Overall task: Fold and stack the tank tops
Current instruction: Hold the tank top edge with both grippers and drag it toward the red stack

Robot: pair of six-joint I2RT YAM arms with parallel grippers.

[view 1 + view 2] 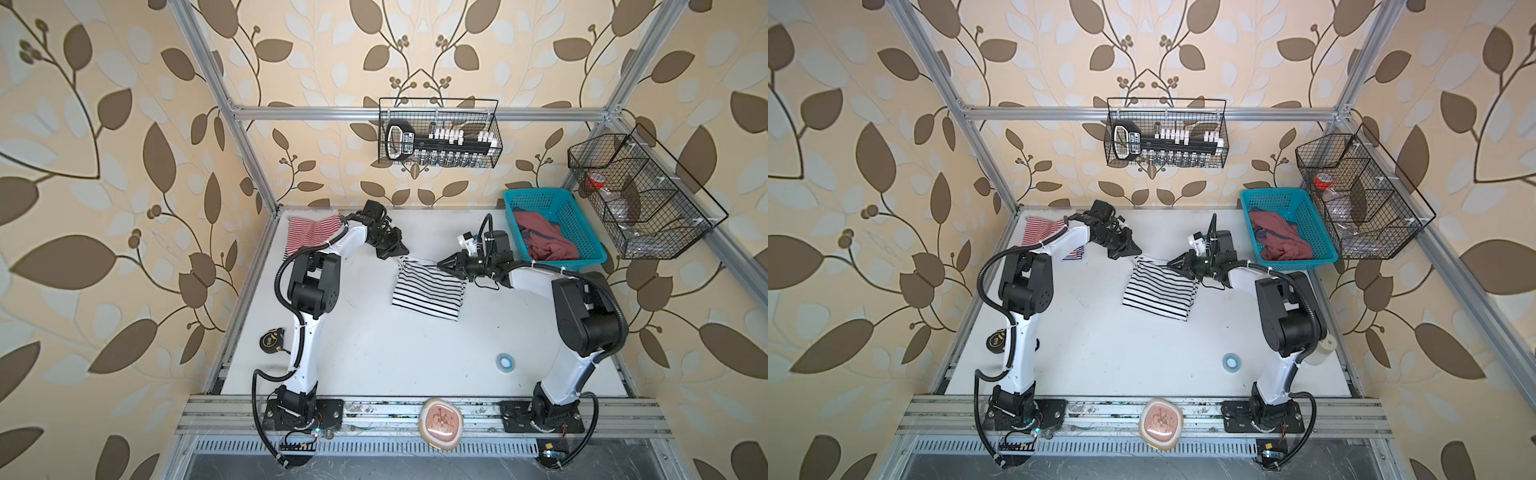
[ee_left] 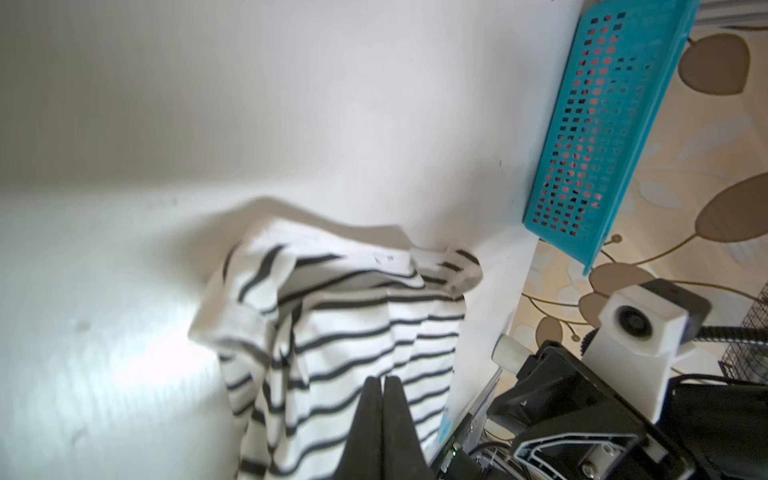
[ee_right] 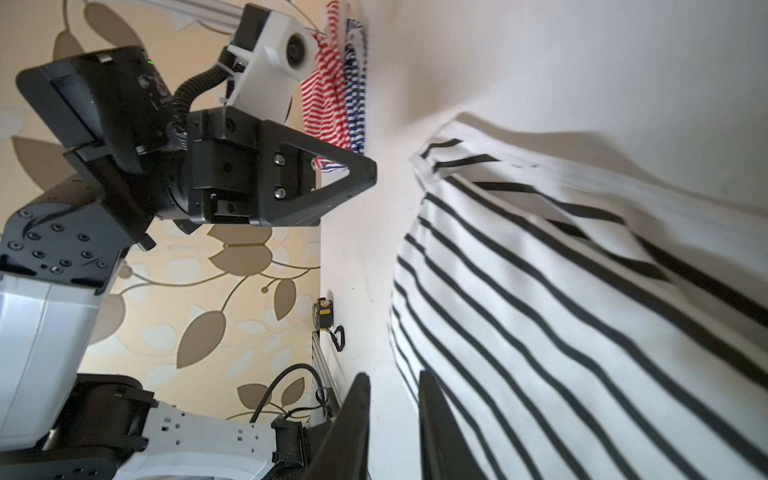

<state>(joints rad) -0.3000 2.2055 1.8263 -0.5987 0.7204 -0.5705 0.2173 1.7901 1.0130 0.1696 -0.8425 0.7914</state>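
- Right pincer (image 3: 392,376): jaws slightly parted and gripping nothing; bare table shows through the gap. It sits low at the far right corner of the black-and-white striped top (image 1: 428,293), so it is probably either letting that corner go or lining up to take it.
- Left pincer (image 2: 382,380): clenched and empty. It hovers just beside the same top's far left corner without touching the cloth, mirroring its partner. This suggests the two are meant to work the far edge as a pair.
- Black-and-white striped top: lies on the table (image 1: 395,353), mid-width and towards the far side, between the two pincers. Its near part is flat. The far edge with the straps is rumpled and slightly raised, so the fold looks unfinished.
- Red-and-white striped top (image 1: 309,230): folded in the far left corner, partly hidden by the left arm, with a blue-striped piece (image 3: 357,83) against it. This corner appears to be the stacking place.
- Dusty red top (image 1: 544,237): crumpled in the teal basket (image 1: 540,192) at the far right, not yet folded.
- Tape roll (image 1: 505,360) and tape measure (image 1: 272,340): well apart from the clothes, out of the working area.
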